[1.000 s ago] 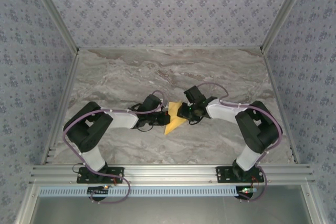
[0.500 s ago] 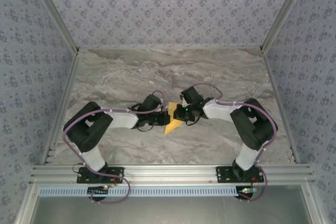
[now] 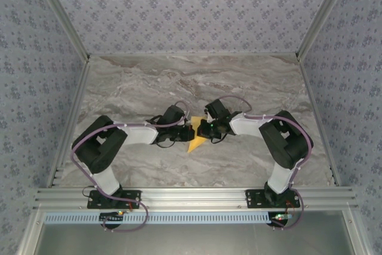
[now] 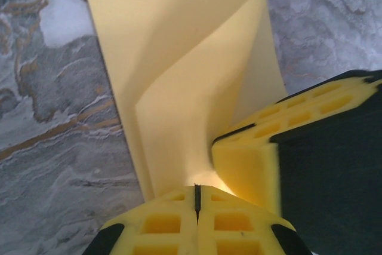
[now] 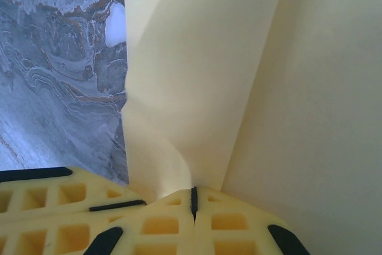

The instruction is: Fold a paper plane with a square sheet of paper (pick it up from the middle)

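In the centre of the top view the yellow sheet of paper [image 3: 196, 143], folded to a narrow creased shape but not yet a plane, is pinched by the left gripper [image 3: 189, 131] and the right gripper [image 3: 201, 129], both closed on it, so I judge several folds remain.

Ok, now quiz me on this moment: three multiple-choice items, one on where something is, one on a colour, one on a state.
1. Where is the paper?
A. at the far left corner
B. on the front rail
C. in the middle of the table
2. What colour is the paper?
A. yellow
B. white
C. blue
3. How are the right fingers?
A. wide open above the paper
B. shut on the paper
C. parked away from the paper
Answers: 1 C, the top view shows it mid-table; 2 A, it is yellow in every view; 3 B, the right wrist view shows them closed with paper pinched between.
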Controlling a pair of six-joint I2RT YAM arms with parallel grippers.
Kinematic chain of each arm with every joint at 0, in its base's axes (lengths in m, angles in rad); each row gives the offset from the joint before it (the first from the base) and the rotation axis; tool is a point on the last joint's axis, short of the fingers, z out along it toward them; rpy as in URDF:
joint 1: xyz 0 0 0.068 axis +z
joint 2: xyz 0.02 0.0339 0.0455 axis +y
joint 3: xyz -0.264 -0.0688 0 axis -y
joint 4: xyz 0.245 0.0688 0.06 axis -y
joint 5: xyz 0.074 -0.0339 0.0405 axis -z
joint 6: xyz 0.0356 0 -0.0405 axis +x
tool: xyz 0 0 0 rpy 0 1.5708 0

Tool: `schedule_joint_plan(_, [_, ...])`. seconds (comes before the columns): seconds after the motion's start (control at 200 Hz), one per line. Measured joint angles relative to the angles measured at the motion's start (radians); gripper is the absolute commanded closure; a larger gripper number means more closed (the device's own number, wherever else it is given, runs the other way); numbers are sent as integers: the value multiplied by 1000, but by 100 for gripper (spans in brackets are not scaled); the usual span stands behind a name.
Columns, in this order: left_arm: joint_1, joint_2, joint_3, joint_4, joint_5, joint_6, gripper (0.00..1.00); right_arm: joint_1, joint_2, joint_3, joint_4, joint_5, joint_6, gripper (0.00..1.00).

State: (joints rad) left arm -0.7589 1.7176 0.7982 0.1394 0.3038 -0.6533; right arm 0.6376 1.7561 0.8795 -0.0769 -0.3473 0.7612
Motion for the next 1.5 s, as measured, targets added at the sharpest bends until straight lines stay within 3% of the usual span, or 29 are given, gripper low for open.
schedule_joint_plan(0.54, [0, -59, 30, -34, -2, -2, 100, 0, 0, -5, 8, 2, 17, 100])
schedule_joint_plan(1.499, [0, 35, 30, -61, -2, -2, 100, -7, -1, -8, 15, -14, 28, 99])
